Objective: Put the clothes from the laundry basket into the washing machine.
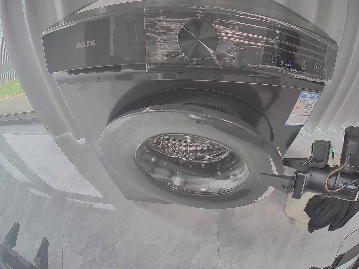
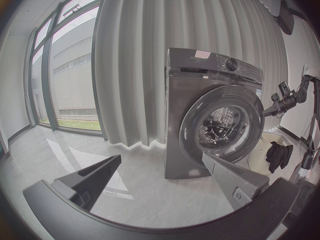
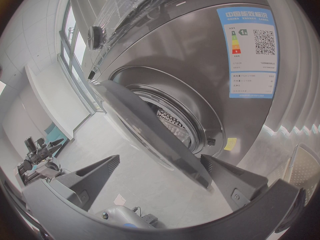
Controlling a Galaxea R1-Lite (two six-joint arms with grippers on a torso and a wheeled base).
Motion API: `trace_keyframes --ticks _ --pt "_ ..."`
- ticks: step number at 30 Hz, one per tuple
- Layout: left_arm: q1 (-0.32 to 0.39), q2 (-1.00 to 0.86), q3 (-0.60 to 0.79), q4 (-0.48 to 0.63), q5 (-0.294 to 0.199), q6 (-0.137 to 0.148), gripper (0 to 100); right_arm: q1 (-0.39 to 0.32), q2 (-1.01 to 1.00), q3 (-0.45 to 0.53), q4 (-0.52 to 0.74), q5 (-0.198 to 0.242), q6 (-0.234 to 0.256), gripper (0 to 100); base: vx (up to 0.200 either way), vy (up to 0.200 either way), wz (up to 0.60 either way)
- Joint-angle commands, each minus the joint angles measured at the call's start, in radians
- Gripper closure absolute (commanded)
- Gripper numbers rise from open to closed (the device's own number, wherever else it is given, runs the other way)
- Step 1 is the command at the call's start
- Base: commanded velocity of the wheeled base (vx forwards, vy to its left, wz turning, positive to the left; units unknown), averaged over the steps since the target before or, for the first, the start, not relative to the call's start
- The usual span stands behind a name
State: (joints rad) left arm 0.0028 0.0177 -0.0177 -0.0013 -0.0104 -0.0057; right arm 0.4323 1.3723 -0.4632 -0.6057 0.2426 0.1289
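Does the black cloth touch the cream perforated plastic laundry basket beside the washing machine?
Touching. The left wrist view shows the black cloth draped over the rim of the cream perforated plastic laundry basket, hanging down its wall.

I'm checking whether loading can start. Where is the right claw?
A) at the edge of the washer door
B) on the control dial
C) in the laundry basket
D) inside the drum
A: the right claw, open, straddles the free edge of the ajar washer door.
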Motion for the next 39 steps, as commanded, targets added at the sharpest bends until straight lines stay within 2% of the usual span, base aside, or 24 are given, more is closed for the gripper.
trace_keyframes --ticks 1,8,24,30,36,39 --pt "0.000 -0.015 0.018 0.000 0.000 0.000 0 0.003 -0.064 0.041 0.000 0.032 0.000 0 0.000 0.000 0.00" --pt "0.000 -0.015 0.018 0.000 0.000 0.000 0 0.000 -0.134 0.075 0.004 0.069 0.003 0 0.000 0.000 0.00" --pt "0.000 -0.015 0.018 0.000 0.000 0.000 0 0.003 -0.073 0.040 -0.005 0.070 0.006 0 0.000 0.000 0.00" --pt "0.000 -0.015 0.018 0.000 0.000 0.000 0 0.065 -0.068 0.061 -0.003 0.075 0.009 0 0.000 0.000 0.00" --pt "0.000 -0.015 0.018 0.000 0.000 0.000 0 0.074 -0.150 0.118 0.003 0.139 0.009 0 0.000 0.000 0.00" --pt "0.000 -0.015 0.018 0.000 0.000 0.000 0 0.072 -0.171 0.132 -0.002 0.158 0.009 0 0.000 0.000 0.00"
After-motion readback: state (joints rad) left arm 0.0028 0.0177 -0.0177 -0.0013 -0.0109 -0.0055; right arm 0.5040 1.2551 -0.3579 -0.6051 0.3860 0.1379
